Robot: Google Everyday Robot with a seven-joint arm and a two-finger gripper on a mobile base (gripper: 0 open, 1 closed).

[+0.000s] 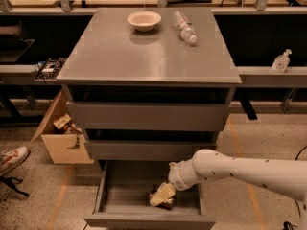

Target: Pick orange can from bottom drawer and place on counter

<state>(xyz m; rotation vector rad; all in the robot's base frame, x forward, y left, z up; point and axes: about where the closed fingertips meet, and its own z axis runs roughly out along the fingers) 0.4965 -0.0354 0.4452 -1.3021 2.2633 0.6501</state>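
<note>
The bottom drawer is pulled open below two shut grey drawer fronts. The orange can lies on its side on the drawer floor, right of middle, mostly covered by the gripper. My gripper reaches in from the right on a white arm and sits down in the drawer right at the can. The counter is the grey cabinet top above.
A pale bowl and a clear plastic bottle lie at the back of the counter. An open cardboard box stands on the floor left of the cabinet. A shoe is at far left. A spray bottle stands on the right shelf.
</note>
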